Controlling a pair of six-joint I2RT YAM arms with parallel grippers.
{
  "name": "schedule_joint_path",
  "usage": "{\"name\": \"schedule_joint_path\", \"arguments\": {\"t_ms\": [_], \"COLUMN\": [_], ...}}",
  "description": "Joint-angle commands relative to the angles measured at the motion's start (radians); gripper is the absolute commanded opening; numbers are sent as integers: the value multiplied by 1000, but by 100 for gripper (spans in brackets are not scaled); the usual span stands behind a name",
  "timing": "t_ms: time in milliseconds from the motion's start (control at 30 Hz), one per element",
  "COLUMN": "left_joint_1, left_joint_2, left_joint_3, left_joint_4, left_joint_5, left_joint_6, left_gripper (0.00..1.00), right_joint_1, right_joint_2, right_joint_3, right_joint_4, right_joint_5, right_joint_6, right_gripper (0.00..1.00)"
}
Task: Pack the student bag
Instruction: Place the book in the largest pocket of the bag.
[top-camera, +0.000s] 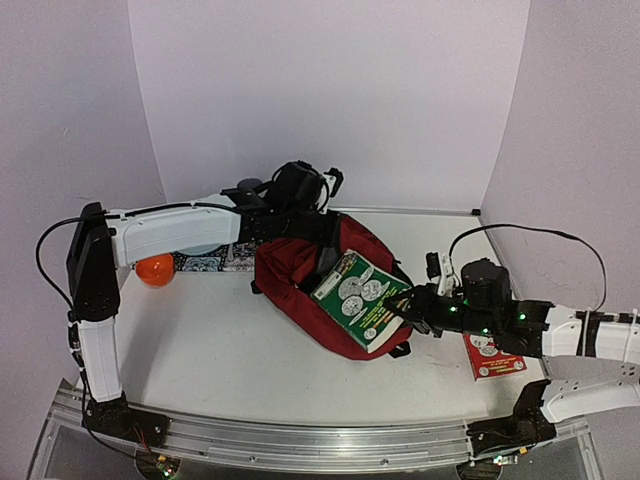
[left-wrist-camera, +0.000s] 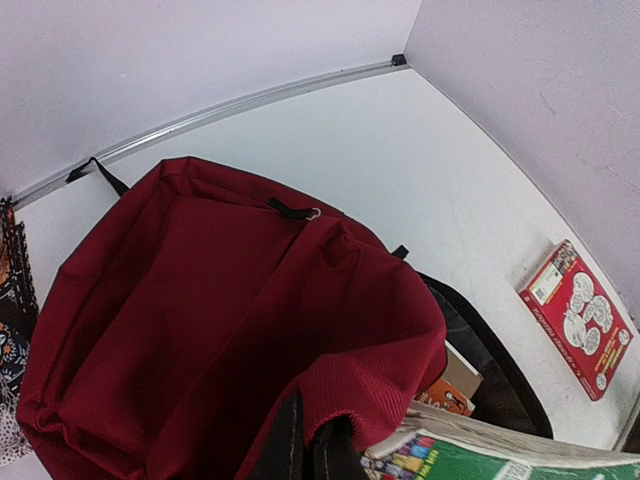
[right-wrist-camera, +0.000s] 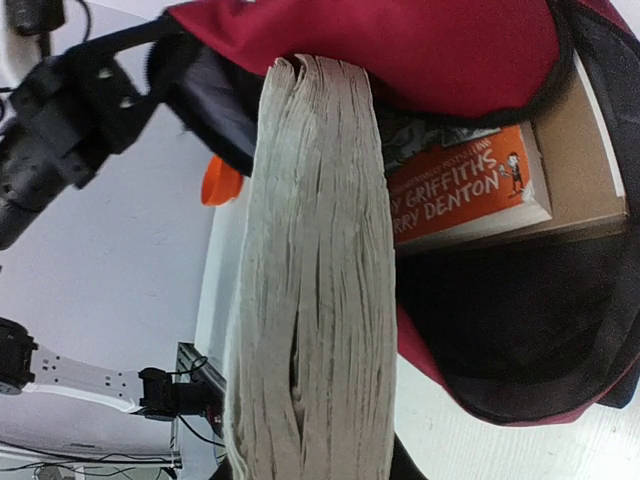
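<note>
Dark red student bag (top-camera: 300, 275) lies mid-surface, nearer the far edge, with its mouth toward the right edge. Left end effector (left-wrist-camera: 310, 452) is pinched on the bag's red rim, holding the mouth up. Right end effector (top-camera: 402, 308) is clamped on a thick green book (top-camera: 360, 295), whose far end sits over the mouth. Orange book (right-wrist-camera: 465, 190) already inside. Red book (top-camera: 493, 357) flat by the right edge; orange bowl (top-camera: 155, 270) near the left edge.

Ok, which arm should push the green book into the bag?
Right: the right gripper grips the green book at the student bag's mouth; the left gripper is holding that opening up.
</note>
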Motion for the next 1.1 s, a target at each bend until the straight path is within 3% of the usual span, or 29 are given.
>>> {"name": "schedule_joint_path", "arguments": {"t_ms": [0,233,533,733,1067], "left_joint_1": [-2,-2,-2,-2,-2], "left_joint_2": [-126,-174,-141,-169,-248], "left_joint_3": [-41,-69,-22,-63,-158], "left_joint_4": [83,110,143,145,145], "left_joint_5": [82,105,148,151,249], "left_joint_6": [-22,-46,-80,-74,-36], "left_gripper": [0,0,0,0,0], "right_joint_1": [-3,-30,-31,-46,-135], "right_joint_2": [26,54,205,219,65], "right_joint_3": [31,21,58,89,-27], "right_joint_4": [124,149,285,297,326], "right_joint_5": [4,-19,-179,-122,117], "right_joint_6": [29,66,83,76,199], "right_gripper": [0,0,0,0,0]}}
